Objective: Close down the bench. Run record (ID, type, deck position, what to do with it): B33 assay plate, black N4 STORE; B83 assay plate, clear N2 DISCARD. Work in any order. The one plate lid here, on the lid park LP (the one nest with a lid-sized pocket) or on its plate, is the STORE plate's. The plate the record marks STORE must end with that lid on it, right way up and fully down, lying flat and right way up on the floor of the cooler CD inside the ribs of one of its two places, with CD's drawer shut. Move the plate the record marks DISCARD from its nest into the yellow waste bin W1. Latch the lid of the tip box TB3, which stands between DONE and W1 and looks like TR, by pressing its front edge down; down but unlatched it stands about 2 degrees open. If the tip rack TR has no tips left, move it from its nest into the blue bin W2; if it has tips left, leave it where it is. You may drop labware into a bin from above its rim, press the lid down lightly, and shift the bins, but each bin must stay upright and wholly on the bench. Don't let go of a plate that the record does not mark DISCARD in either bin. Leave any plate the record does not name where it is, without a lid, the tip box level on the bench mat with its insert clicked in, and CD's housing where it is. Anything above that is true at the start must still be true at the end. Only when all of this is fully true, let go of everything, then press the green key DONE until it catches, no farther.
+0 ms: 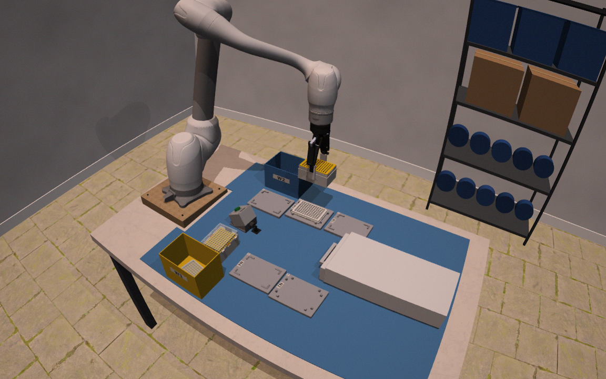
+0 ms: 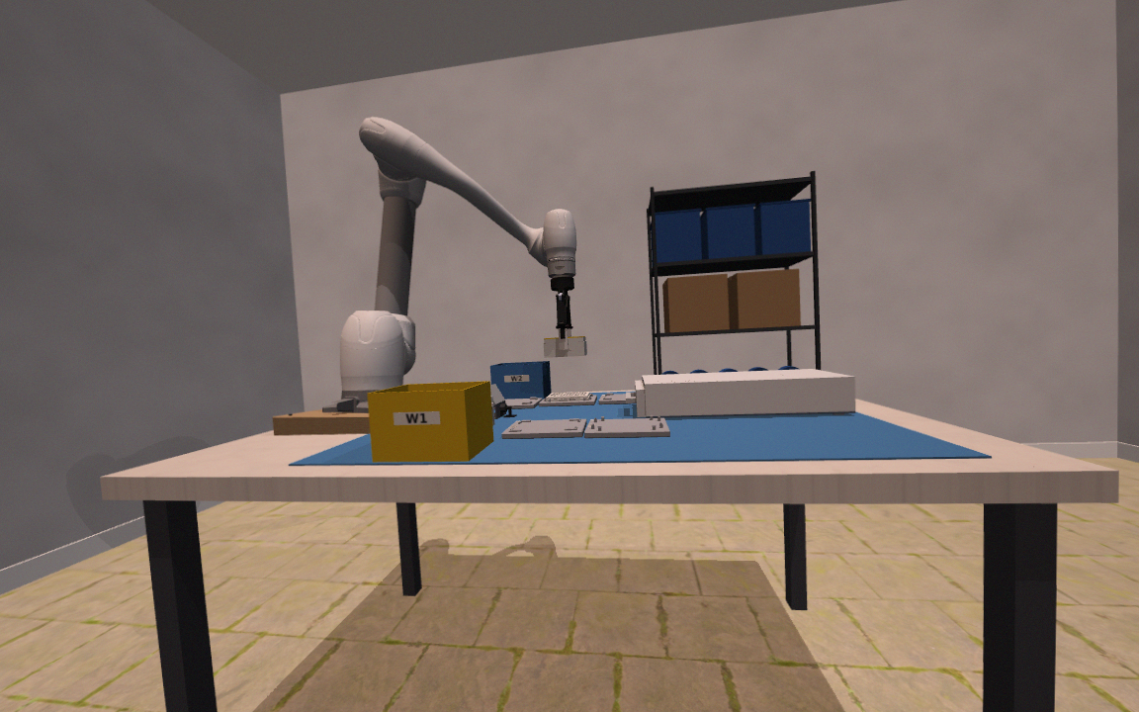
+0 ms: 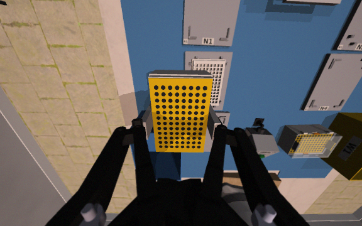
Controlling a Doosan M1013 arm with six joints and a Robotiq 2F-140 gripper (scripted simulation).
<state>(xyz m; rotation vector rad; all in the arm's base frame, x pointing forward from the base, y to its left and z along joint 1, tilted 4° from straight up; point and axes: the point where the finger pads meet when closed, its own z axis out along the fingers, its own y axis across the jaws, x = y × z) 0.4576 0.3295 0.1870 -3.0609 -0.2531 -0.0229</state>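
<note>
Starting up front: the yellow waste bin W1 (image 1: 191,278) sits at the near-left corner of the blue mat (image 1: 366,329), with a pale gridded plate (image 1: 191,266) lying on its floor. Right behind it is the tip box TB3 (image 1: 221,240), clear lid over a yellow insert, then the little grey block with the green DONE key (image 1: 237,208).

Further back, the gripper (image 3: 181,130) is clamped on the tip rack TR (image 3: 178,114), pads squeezing its long sides. The rack's a grey box with a bright yellow top full of dark holes, every one looks empty. It hangs level in the air, just past the far-right edge of the blue bin W2 (image 1: 282,176).
</note>
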